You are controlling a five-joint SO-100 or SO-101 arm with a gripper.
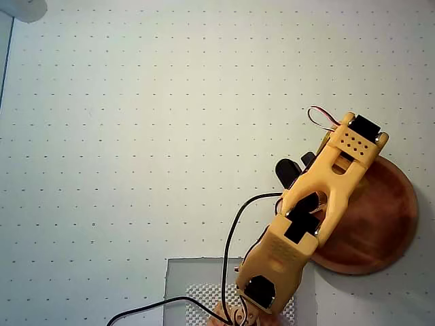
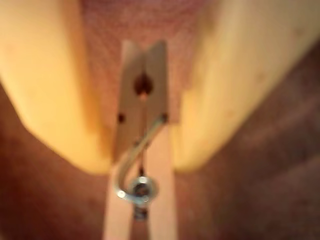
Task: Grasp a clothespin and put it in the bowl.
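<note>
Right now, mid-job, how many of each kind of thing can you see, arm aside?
Clothespin: 1, between the fingers of the gripper, over reddish-brown wood.
Bowl: 1, partly under the arm in the overhead view.
Mat: 1, grey, at the arm's base.
Total: 3
</note>
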